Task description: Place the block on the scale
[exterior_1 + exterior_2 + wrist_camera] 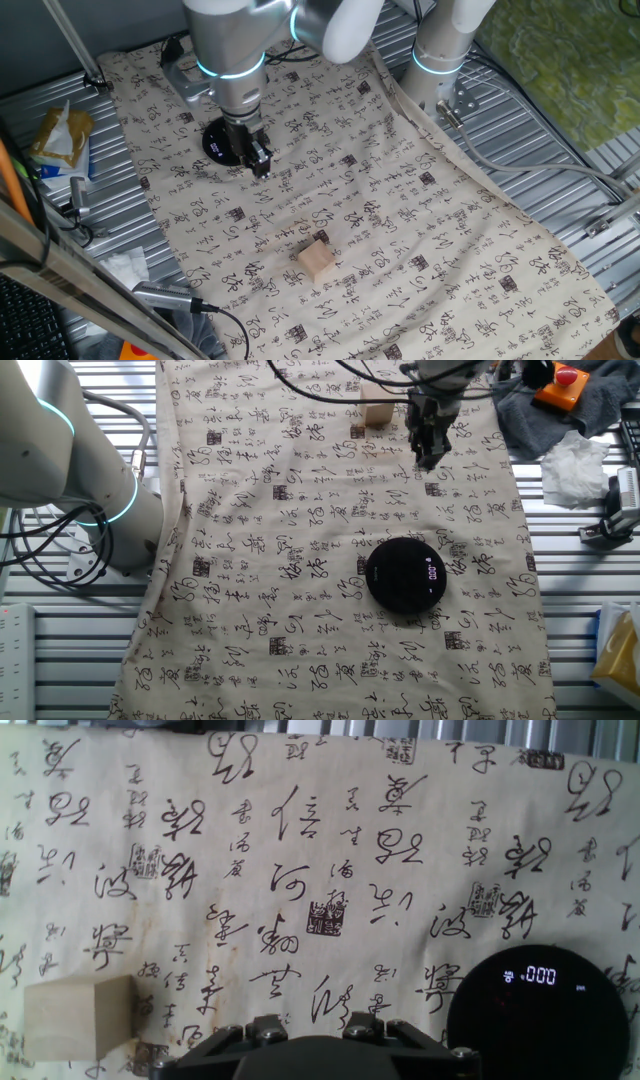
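Observation:
The block (pixel 316 260) is a tan wooden cube lying alone on the printed cloth. It also shows in the other fixed view (pixel 377 415) and at the lower left of the hand view (pixel 78 1018). The scale (pixel 406 574) is a flat round black disc with a lit readout. It shows at the lower right of the hand view (pixel 540 1015) and partly behind my hand in one fixed view (pixel 220 143). My gripper (pixel 257 160) hovers above the cloth between block and scale, holding nothing, and its fingers look parted. It also shows in the other fixed view (pixel 430 448). Its base (pixel 315 1048) and fingertips show in the hand view.
A calligraphy-printed cloth (pixel 400 230) covers the table. My own arm's base (pixel 445 50) stands at the back. An orange device with a red button (pixel 560 385), crumpled tissue (pixel 575 465) and cables lie off the cloth's edge.

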